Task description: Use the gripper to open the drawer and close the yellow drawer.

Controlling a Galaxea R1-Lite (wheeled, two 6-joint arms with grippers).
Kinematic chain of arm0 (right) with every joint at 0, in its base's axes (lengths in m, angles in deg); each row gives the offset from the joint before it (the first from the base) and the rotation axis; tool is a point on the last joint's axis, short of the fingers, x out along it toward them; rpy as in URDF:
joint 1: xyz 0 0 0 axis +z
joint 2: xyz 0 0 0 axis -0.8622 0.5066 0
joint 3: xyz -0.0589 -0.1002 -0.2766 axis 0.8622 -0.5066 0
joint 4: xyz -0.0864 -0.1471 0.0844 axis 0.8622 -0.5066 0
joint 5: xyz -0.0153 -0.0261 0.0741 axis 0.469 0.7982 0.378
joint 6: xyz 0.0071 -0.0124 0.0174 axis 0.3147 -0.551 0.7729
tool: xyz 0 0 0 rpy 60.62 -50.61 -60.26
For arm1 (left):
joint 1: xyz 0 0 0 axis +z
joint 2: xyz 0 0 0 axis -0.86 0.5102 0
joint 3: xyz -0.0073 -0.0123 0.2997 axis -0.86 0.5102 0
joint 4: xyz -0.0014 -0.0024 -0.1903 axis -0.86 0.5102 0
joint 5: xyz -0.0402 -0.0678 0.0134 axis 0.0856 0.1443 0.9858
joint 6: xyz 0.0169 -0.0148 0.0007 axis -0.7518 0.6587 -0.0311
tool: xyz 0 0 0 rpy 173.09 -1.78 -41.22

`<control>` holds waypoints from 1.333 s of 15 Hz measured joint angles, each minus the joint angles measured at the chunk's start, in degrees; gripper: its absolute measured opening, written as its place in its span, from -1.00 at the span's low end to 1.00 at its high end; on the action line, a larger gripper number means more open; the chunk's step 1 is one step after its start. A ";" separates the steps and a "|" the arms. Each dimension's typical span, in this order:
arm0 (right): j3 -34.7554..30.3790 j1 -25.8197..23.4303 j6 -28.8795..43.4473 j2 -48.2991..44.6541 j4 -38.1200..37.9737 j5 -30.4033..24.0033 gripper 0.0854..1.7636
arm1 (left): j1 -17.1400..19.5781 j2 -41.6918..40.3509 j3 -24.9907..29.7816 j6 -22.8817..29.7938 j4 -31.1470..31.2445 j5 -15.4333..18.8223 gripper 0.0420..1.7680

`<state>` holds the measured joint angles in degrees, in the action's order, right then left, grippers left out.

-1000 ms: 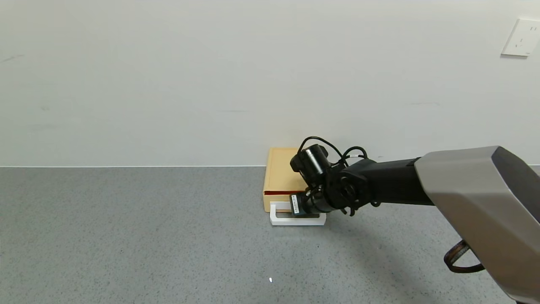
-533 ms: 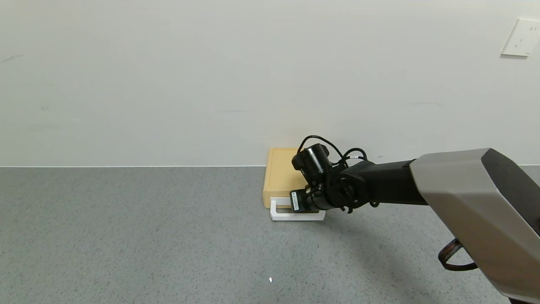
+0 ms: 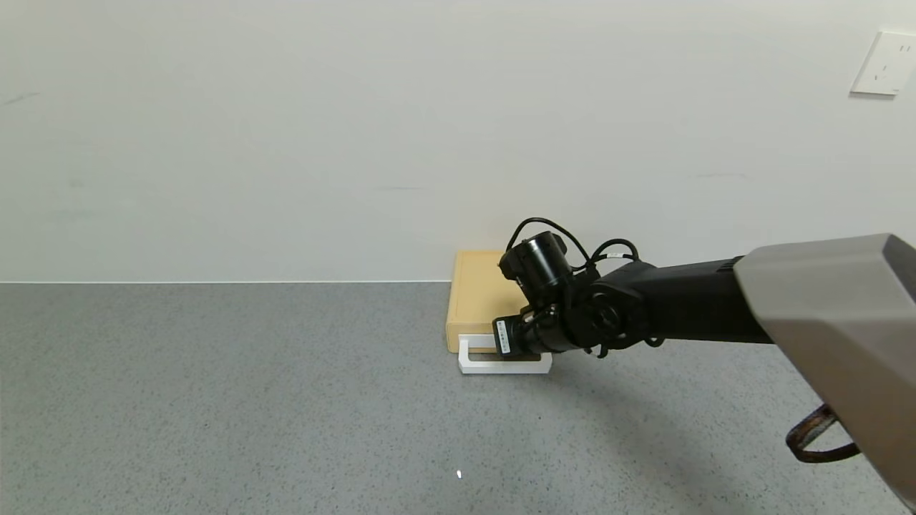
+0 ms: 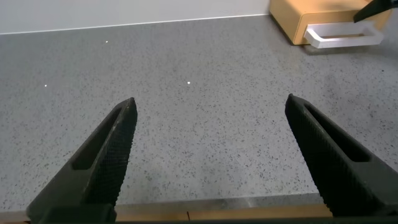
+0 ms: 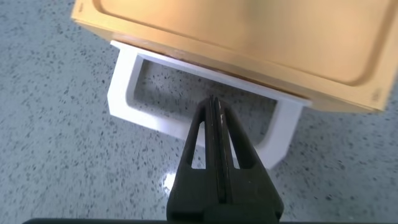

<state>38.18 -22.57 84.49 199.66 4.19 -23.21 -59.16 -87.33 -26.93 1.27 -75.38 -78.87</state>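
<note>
The pale-yellow drawer box point(image 3: 474, 297) stands at the back of the grey table against the wall. Its tray sits pushed in, with the white loop handle point(image 3: 472, 363) sticking out in front. My right gripper point(image 3: 519, 352) is shut with nothing between its fingers. In the right wrist view its tip point(image 5: 214, 104) lies over the opening of the handle point(image 5: 140, 115), just in front of the drawer point(image 5: 249, 31). My left gripper point(image 4: 211, 107) is open and empty, well above the table's near part, far from the drawer point(image 4: 292, 17); it does not show in the head view.
A white wall outlet point(image 3: 884, 64) is high on the wall at the right. The grey tabletop point(image 3: 250, 400) spreads to the left and in front of the drawer. The table's near edge point(image 4: 217, 208) shows under the left gripper.
The tray, slightly pulled out with a dark gap showing one second ago, has slid back into the box. The right gripper rose a little.
</note>
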 joint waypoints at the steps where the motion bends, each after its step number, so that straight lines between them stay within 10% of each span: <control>1: -1.35 0.06 -0.57 -1.62 0.07 -0.68 -0.96 | 0.00 0.00 0.00 0.00 0.02 0.00 0.94; 14: -33.22 -7.36 -19.53 -29.98 15.84 -18.62 -0.96 | 0.00 -0.02 0.00 -0.06 0.02 0.00 0.94; 20: -41.16 -8.91 -19.83 -38.53 16.52 -18.72 0.05 | 0.00 0.00 0.00 0.17 0.00 0.00 0.94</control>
<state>-2.97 -31.49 64.65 161.13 20.70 -41.94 -59.16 -87.33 -26.93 1.44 -75.38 -78.87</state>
